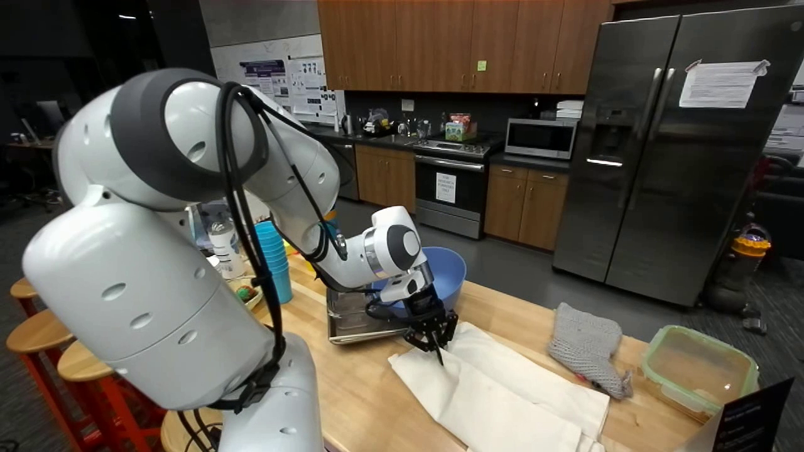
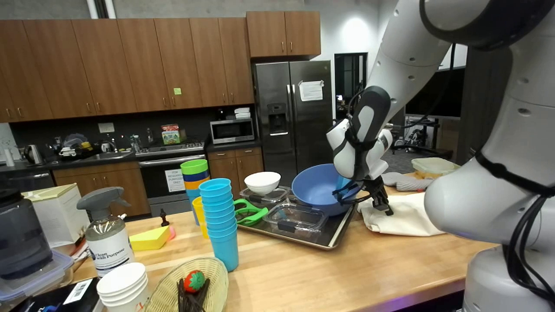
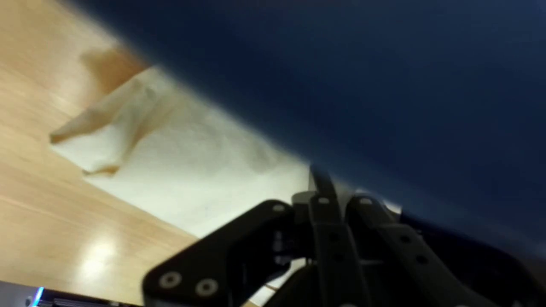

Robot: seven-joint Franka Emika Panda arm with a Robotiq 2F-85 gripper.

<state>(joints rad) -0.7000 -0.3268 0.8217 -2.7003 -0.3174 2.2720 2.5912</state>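
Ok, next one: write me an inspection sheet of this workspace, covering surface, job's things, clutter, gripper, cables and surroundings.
Surface: wooden table, glare in the wrist view
Job's things: cream cloth, in overlapping layers, a corner rumpled in the wrist view
Clutter: blue bowl, tray, stacked cups, spray bottle, basket, tub
Gripper: shut, pointing down at the cloth; whether it pinches any is unclear
Cables: black, strapped along the arm
Surroundings: fridge, oven, microwave, stools
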